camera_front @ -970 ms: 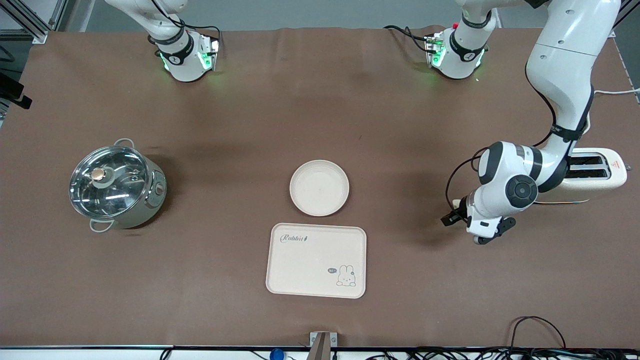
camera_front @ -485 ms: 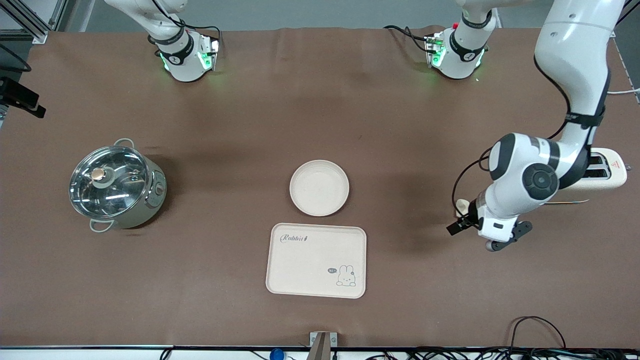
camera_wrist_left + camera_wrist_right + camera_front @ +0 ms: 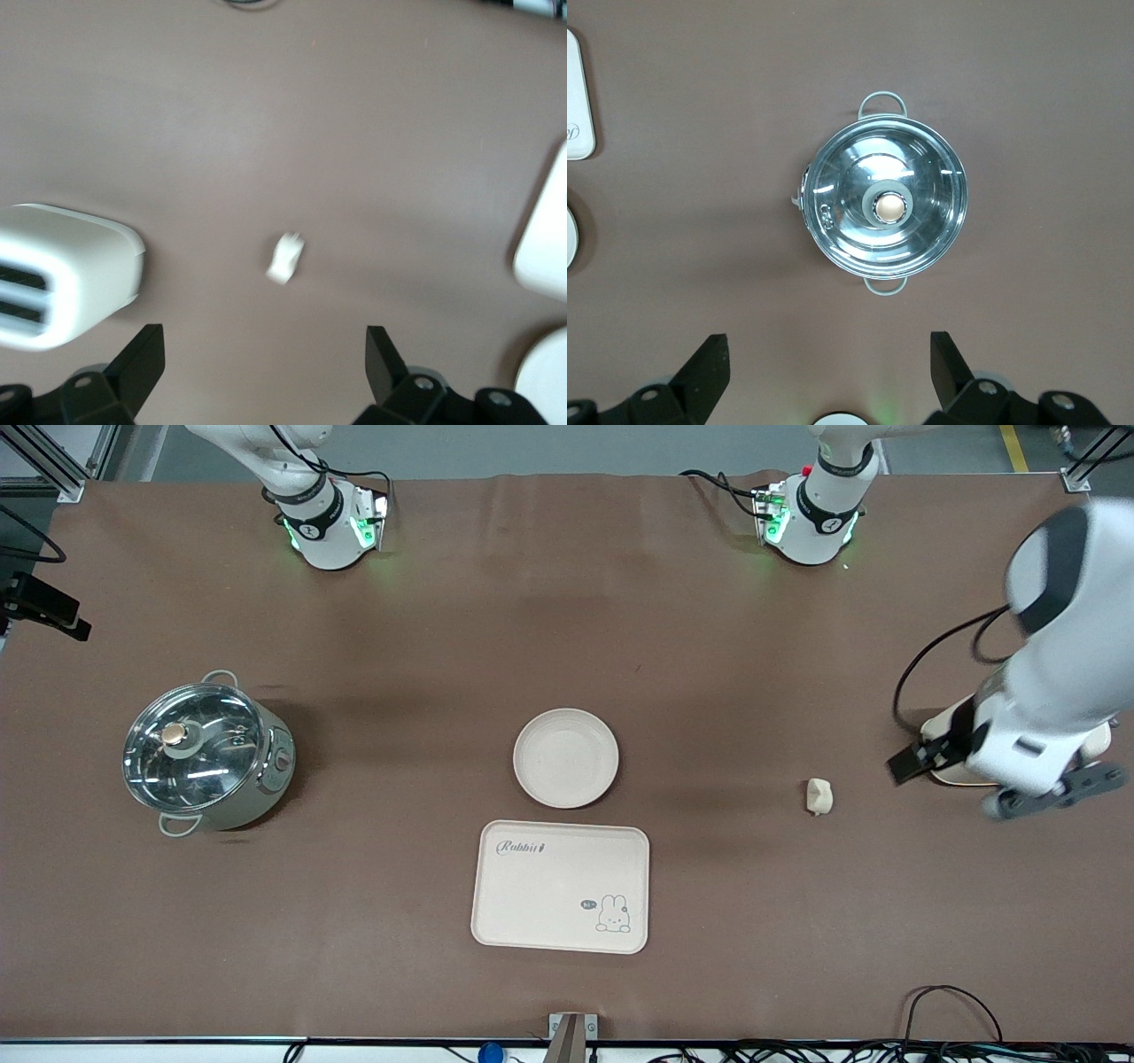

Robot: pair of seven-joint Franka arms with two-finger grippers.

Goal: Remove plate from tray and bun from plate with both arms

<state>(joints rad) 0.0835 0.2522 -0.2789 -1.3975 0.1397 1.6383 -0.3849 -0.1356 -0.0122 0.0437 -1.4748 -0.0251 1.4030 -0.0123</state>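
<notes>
The plate [image 3: 566, 758] lies at the table's middle, just farther from the front camera than the rabbit tray [image 3: 561, 886]. The bun [image 3: 819, 796] lies alone on the brown cloth toward the left arm's end, beside the toaster; it also shows in the left wrist view [image 3: 285, 257]. My left gripper [image 3: 910, 762] is open and empty, up in the air over the toaster, apart from the bun; its fingers [image 3: 146, 354] stand wide. My right gripper [image 3: 828, 354] is open and empty, high over the table near the pot [image 3: 886, 205].
A steel pot with a glass lid [image 3: 208, 755] stands toward the right arm's end. A cream toaster [image 3: 939, 726] is mostly hidden under the left arm. Cables run along the table's near edge.
The left gripper has pulled up and away from the bun toward the toaster, leaving the bun lying on the cloth. Plate, tray and pot have not moved.
</notes>
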